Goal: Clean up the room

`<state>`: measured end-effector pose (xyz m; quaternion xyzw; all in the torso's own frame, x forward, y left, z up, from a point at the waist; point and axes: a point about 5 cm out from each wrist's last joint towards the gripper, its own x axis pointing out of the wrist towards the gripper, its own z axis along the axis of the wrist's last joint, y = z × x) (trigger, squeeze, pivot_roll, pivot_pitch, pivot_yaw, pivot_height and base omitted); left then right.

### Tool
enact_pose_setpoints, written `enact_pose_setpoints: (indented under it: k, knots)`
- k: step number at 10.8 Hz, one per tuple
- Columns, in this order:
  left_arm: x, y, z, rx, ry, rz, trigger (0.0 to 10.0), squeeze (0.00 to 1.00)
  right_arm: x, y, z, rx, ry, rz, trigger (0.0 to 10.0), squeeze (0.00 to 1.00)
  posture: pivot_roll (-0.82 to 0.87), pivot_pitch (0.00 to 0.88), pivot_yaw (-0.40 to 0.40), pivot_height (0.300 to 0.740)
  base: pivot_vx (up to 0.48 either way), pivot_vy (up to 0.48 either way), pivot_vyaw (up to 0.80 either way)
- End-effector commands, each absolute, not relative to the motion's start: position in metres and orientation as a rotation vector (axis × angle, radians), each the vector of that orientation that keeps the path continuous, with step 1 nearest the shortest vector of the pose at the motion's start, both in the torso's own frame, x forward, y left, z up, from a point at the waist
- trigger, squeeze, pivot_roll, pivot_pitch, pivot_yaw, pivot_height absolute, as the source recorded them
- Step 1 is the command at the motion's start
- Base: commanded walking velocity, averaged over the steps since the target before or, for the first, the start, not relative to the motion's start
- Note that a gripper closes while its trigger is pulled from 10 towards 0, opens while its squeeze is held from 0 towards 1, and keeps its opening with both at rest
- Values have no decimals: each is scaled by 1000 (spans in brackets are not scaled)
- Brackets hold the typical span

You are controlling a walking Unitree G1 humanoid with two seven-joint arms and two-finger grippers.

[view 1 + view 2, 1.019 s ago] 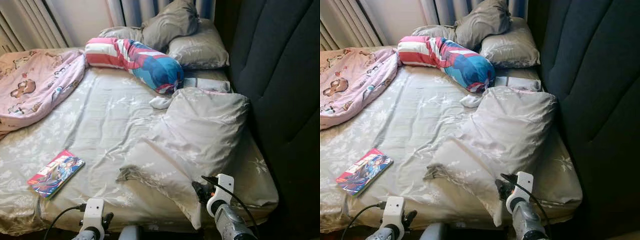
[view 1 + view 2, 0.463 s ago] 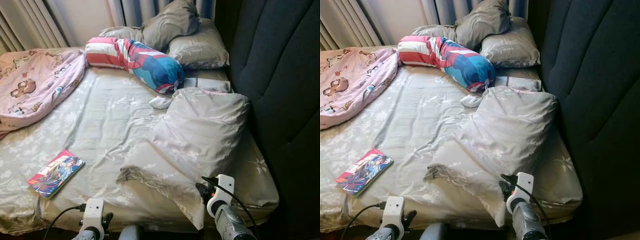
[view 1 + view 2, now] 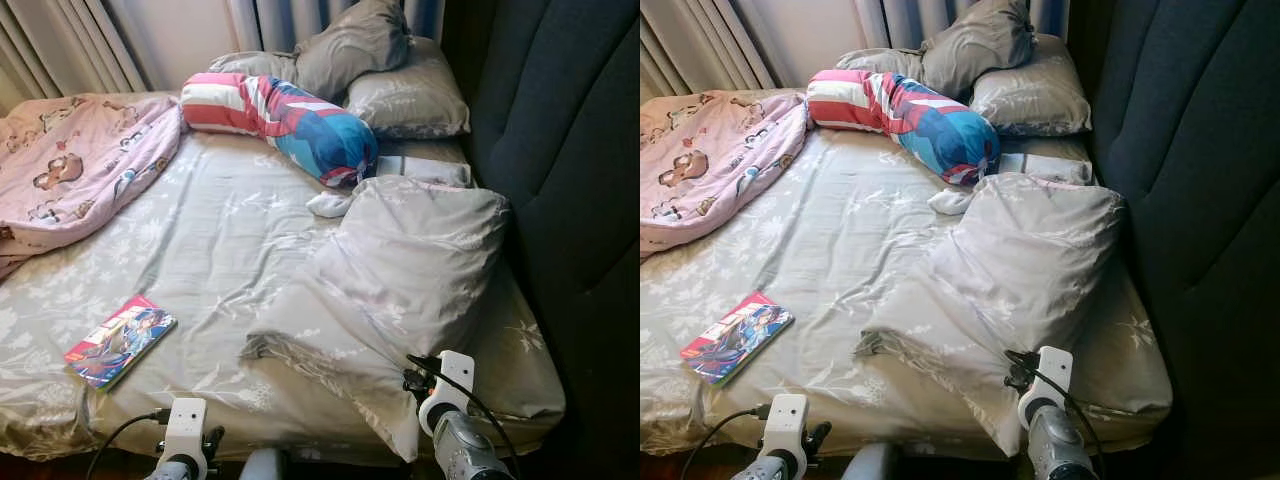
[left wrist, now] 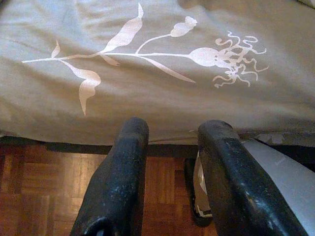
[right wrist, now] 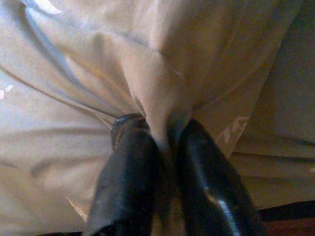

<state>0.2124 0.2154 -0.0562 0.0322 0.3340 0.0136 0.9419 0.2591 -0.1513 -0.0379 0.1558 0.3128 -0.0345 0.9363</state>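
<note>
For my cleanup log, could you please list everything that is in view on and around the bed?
Pillow: 1, grey, right side of bed, corner pinched by right claw.
Pillows: 2, grey, stacked at far end.
Bolster: 1, red, white and blue, lying in front of the stacked pillows.
Blanket: 1, pink, cartoon print, far left.
Book: 1, colourful cover, near left on sheet.
White cloth: 1, small, beside bolster.
Sheet: 1, grey floral.
Headboard: dark, right.
Curtains: far end.
Left claw: open, at bed edge above wooden floor.
Right claw: shut on pillow.
</note>
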Motion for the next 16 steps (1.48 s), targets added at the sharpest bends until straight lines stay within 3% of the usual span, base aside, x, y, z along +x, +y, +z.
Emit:
enact_pose_setpoints:
  k: [1, 4, 5, 8, 9, 12, 14, 16]
  knots:
    - [205, 223, -60, 92, 713, 37, 10000, 0, 247, -155, -47, 313, 695, -110, 0, 0, 107, 91, 81, 653, 0, 0, 0]
    - [206, 223, -59, 99, 711, 38, 10000, 0, 252, -186, -41, 227, 654, -243, 0, 0, 101, 89, 83, 653, 0, 0, 0]
    - [205, 223, -59, 99, 712, 38, 10000, 0, 258, -211, -30, 171, 584, -300, 10000, 0, 94, 88, 82, 653, 0, 0, 0]
    - [206, 221, -60, 96, 715, 33, 10000, 0, 271, -283, 10, 22, 414, -479, 10000, 0, 76, 83, 76, 653, 0, 0, 0]
    - [207, 219, -60, 94, 714, 28, 10000, 0, 275, -325, 43, -79, 305, -573, 10000, 0, 64, 79, 79, 653, 0, 0, 0]
    - [210, 218, -58, 94, 710, 23, 10000, 0, 265, -385, 92, -168, 161, -774, 10000, 0, 53, 73, 79, 653, 0, 0, 0]
    - [208, 216, -60, 94, 718, 12, 10000, 0, 249, -387, 70, -125, 276, -796, 10000, 0, 46, 76, 77, 653, 0, 0, 0]
    - [207, 215, -61, 92, 723, 12, 10000, 0, 239, -362, 32, -104, 430, -728, 10000, 0, 62, 80, 76, 653, 0, 0, 0]
